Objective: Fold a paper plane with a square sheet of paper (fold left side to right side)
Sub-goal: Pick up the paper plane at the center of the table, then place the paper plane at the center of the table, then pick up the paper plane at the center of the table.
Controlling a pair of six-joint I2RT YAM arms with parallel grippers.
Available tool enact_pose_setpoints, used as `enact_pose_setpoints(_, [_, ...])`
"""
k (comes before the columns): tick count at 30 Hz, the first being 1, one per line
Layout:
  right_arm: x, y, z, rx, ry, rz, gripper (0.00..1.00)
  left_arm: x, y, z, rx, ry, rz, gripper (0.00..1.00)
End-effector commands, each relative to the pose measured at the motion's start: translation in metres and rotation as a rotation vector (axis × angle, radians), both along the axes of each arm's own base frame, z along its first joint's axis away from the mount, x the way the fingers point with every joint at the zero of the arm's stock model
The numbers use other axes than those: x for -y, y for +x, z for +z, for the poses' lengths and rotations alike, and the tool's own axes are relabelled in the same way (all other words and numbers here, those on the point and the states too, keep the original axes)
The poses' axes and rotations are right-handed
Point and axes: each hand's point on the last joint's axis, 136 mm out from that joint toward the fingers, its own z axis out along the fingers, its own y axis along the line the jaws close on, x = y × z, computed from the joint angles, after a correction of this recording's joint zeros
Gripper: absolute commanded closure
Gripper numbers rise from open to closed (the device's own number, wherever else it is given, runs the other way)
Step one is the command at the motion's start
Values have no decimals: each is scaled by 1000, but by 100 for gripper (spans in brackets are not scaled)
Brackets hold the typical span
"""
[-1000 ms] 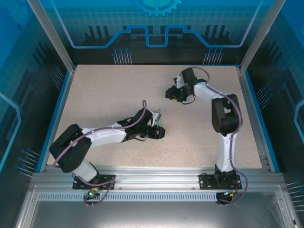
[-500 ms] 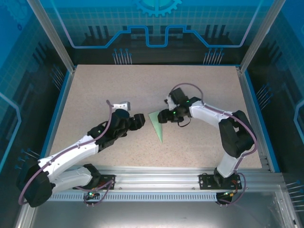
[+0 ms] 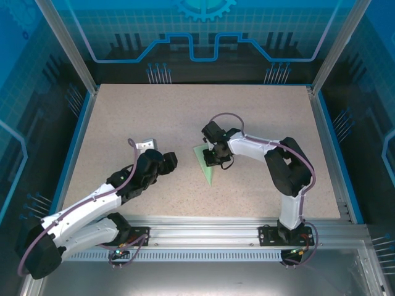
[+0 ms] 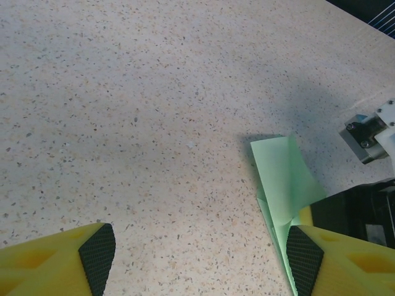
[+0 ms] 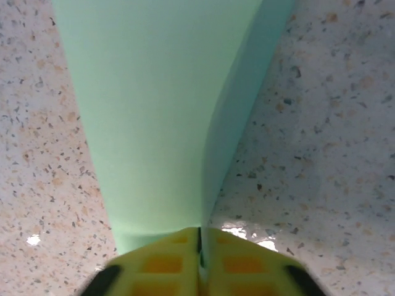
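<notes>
The square sheet of paper lies folded into a slim pale mint-green dart, the paper plane (image 3: 205,166), at the middle of the table with its tip toward the near edge. My right gripper (image 3: 212,158) stands over its wide end. In the right wrist view its yellow fingers (image 5: 179,259) are pressed together with a raised fold of the paper plane (image 5: 154,117) running into the seam between them. My left gripper (image 3: 171,160) sits just left of the paper and is open. In the left wrist view the paper plane (image 4: 281,179) lies beside the right fingertip (image 4: 303,254), and bare table shows between the pads.
The speckled beige table (image 3: 123,111) is bordered by a blue rim and metal posts. The right arm's wrist hardware (image 4: 370,132) sits close to the paper's far side in the left wrist view. Open tabletop lies to the back and to the left.
The left gripper let go of the paper, opened and drew back to the left. The right gripper came from the back of the table onto the paper's wide end and shut.
</notes>
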Motion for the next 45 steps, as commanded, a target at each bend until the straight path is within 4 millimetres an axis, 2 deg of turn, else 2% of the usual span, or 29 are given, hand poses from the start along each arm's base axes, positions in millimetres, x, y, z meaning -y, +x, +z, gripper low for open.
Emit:
enact_pose_setpoints(1, [-10,-3,34,41,52,37,100,-9,0,2,4,12,36,22])
enact_pose_setpoints(4, [-17,-10,62,38,195,40,100,-10,0,5,8,19,38,22])
enact_pose_setpoints(6, [-15,-12,72,17,316,15,100,-10,0,6,10,25,39,22])
enact_pose_setpoints(8, [-9,-12,73,-9,411,-21,100,-11,1,7,13,25,38,22])
enact_pose_setpoints(11, [7,-5,56,-60,501,-80,100,-11,1,7,14,32,39,22])
enact_pose_setpoints(17, [38,9,-3,-180,560,-192,95,-12,1,9,15,42,35,21])
enact_pose_setpoints(19, [51,12,-12,-189,539,-226,90,-11,1,10,16,42,33,22])
enact_pose_setpoints(21, [64,12,-9,-158,474,-238,79,-12,1,12,17,49,31,21])
enact_pose_setpoints(25, [85,11,18,-68,331,-213,60,-12,2,16,24,64,23,19])
enact_pose_setpoints(28, [96,4,36,-31,256,-214,50,-10,3,17,27,62,15,13])
enact_pose_setpoints(30, [97,-4,44,-17,211,-200,49,-9,3,17,28,58,9,8])
enact_pose_setpoints(32, [87,-14,50,-9,188,-164,48,-6,3,17,34,49,-6,3])
enact_pose_setpoints(34, [76,-24,50,-14,163,-142,48,-2,4,17,41,41,-20,1])
enact_pose_setpoints(39, [60,-35,31,-22,56,-127,48,2,3,17,42,30,-44,1])
enact_pose_setpoints(45, [48,-33,13,-52,1,-107,53,6,2,13,35,30,-71,1])
